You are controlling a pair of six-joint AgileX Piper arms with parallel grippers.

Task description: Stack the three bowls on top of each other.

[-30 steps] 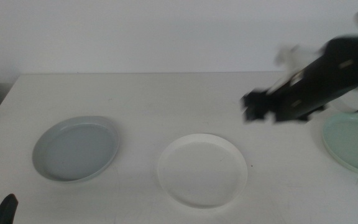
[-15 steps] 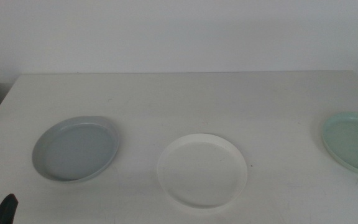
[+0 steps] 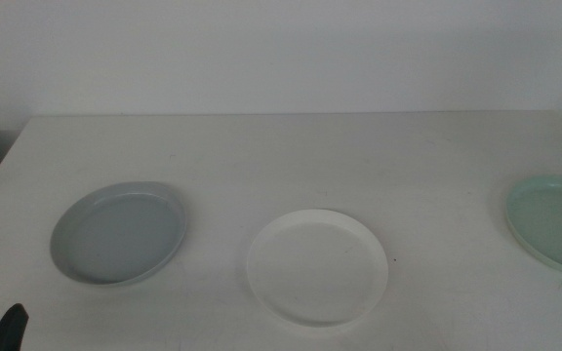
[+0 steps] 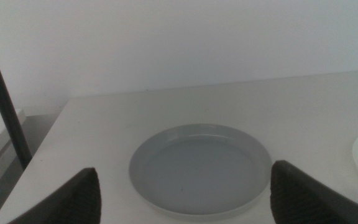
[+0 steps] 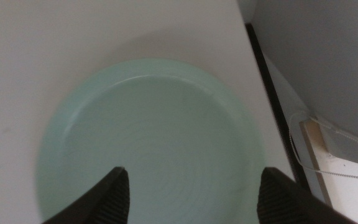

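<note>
Three shallow bowls lie apart on the white table [image 3: 291,146]. The grey-blue bowl [image 3: 119,232] is at the left, the white bowl [image 3: 317,265] in the middle near the front, the mint green bowl [image 3: 556,220] at the right edge. My left gripper [image 4: 182,199] is open and empty, low at the front left, facing the grey-blue bowl [image 4: 201,167]; only a dark tip [image 3: 8,330] shows in the middle view. My right gripper [image 5: 190,193] is open and empty, right above the mint green bowl [image 5: 148,143], out of the middle view.
The table's right edge [image 5: 253,56] runs close beside the mint bowl, with a cable and floor beyond. A dark pole [image 4: 2,99] stands off the table's left side. A white wall is behind the table.
The right arm, stretched over the table's right part a second ago, has pulled back out of the middle view. The bowls and the left gripper have not moved.
</note>
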